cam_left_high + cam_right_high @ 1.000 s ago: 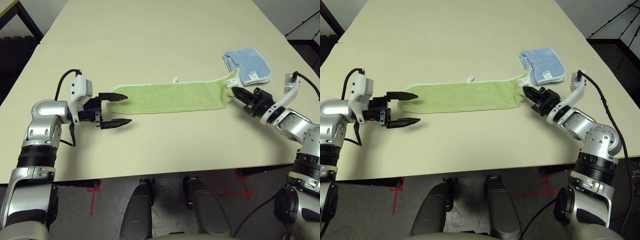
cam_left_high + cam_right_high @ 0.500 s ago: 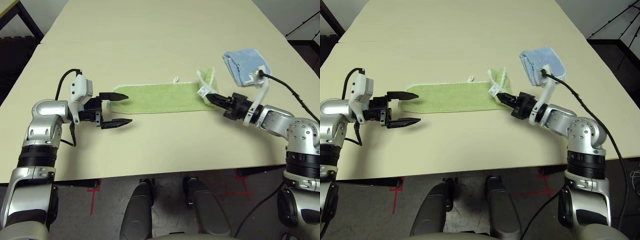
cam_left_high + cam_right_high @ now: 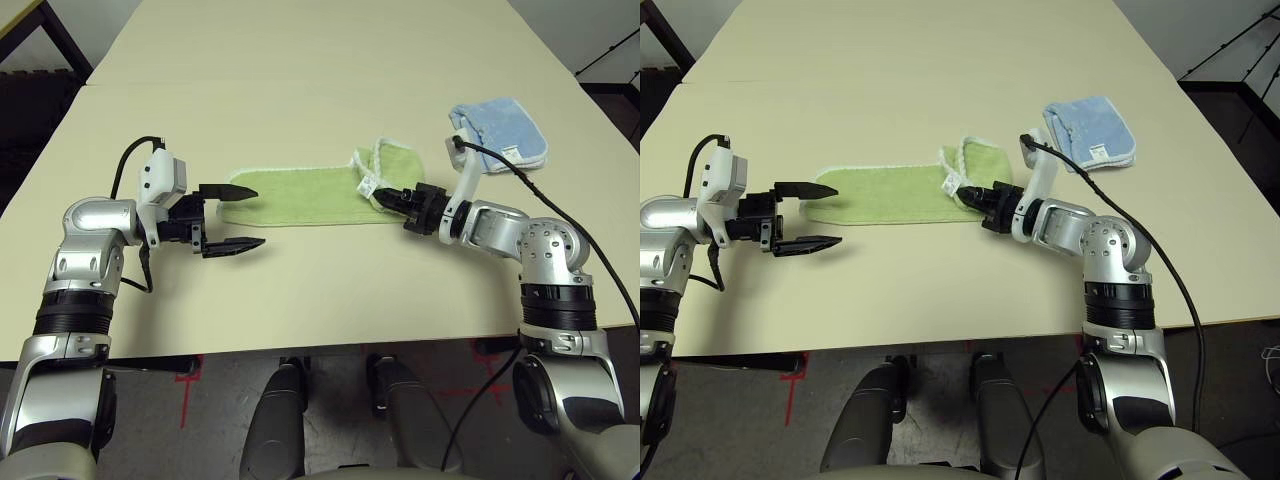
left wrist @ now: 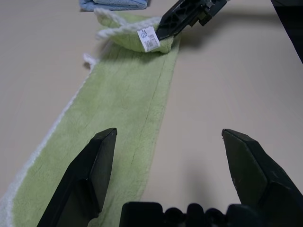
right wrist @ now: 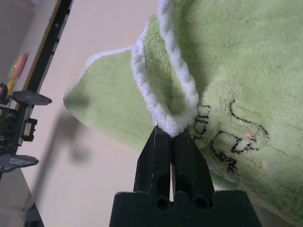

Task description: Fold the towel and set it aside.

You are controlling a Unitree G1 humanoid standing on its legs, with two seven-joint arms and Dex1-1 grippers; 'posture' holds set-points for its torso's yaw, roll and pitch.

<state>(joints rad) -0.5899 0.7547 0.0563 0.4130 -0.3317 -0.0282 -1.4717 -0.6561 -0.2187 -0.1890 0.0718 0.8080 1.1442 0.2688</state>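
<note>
The light green terry towel lies as a long strip on the beige table, stretched between the two grippers. The right gripper has its black fingers pressed together on the towel's white-stitched edge, at the end nearest it, and holds that end lifted and curled over the flat part, so a small white label hangs just past its fingertips. In the right wrist view the pinched edging bulges right above the closed fingertips, with the dark embroidered mark just beside them (a scribble of black thread on the pile).

The left gripper stands at the towel's opposite end with its fingers spread wide apart, holding nothing; one finger sits over the towel's rounded corner, the other over bare table beside the strip. The upper finger does not touch the cloth.

Beyond the right gripper, past its wrist cable, a smaller folded light blue cloth rests on the table, well apart from the towel. Between the two grippers only the towel itself lies.
</note>
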